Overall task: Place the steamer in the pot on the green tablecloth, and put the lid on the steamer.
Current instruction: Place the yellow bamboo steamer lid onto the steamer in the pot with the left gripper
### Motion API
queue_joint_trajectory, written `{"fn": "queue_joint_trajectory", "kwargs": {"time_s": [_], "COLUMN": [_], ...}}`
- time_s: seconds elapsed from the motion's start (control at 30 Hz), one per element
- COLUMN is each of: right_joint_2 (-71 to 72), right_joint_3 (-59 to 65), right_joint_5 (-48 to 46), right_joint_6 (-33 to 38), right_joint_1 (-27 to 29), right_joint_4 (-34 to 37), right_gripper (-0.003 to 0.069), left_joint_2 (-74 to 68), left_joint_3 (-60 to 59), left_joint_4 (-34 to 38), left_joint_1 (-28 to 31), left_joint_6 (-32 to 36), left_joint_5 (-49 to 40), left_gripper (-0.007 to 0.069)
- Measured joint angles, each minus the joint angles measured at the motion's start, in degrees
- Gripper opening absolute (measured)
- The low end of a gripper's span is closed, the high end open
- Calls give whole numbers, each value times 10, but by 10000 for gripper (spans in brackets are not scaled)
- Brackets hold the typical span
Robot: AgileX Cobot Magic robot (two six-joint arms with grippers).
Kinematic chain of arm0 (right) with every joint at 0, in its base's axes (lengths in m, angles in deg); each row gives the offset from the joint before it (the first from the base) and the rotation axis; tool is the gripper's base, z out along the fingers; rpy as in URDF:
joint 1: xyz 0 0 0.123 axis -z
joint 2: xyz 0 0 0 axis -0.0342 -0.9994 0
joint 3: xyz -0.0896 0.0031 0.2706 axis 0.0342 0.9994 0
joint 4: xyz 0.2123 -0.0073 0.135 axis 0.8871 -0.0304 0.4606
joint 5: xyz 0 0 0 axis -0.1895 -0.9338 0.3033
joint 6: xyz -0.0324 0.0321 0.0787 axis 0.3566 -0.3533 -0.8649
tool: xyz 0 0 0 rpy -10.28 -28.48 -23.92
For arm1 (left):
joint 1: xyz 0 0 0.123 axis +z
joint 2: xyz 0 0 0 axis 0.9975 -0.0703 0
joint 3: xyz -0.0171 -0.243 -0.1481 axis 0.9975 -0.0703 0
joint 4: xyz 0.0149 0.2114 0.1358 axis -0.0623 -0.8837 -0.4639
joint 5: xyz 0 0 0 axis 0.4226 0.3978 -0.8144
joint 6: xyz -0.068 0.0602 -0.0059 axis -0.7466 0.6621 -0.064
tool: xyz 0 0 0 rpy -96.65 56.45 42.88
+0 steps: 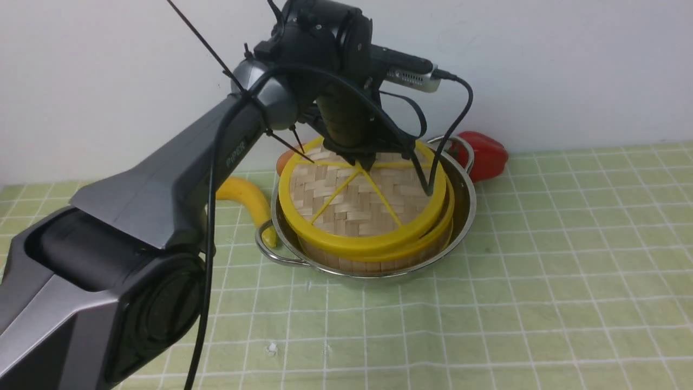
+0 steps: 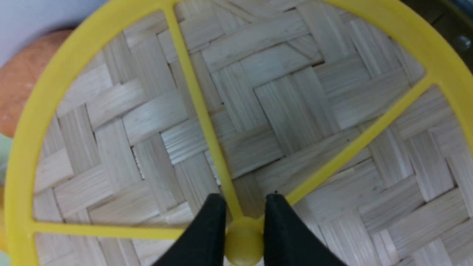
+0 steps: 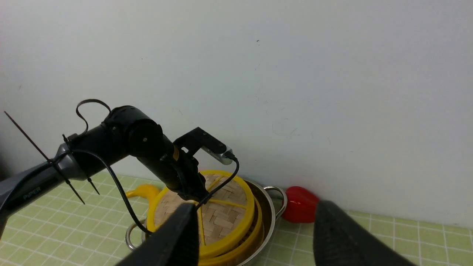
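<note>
Plain off-white wall (image 1: 568, 70) across the whole rear, matte, faint scuffs (image 3: 284, 129) and small dark specks (image 3: 257, 40), even diffuse lighting, soft shadows

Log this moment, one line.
left gripper: shut on woven bamboo lid | lid: offset over bamboo steamer in steel pot | right gripper: open

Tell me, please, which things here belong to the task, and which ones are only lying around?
Belong to the task: steamer, lid, pot, green tablecloth.
Only lying around: banana, red pepper, orange thing behind the pot.
</note>
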Motion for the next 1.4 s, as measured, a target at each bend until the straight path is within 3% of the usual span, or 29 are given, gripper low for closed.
{"fn": "queue_joint_trajectory", "kwargs": {"time_s": [1.4], "right_joint_2": [-21], "right_joint_3": [0], "right_joint_5": [0], "right_joint_6": [0], "right_joint_1": [0], "right_joint_4": [-9], "right_gripper": [419], "left_joint_2": [-36], "left_joint_3": [42], "left_joint_4": [21], "left_joint_1": [-1], "left_joint_6": [2], "left_joint_5": [7], "left_gripper": [123]}}
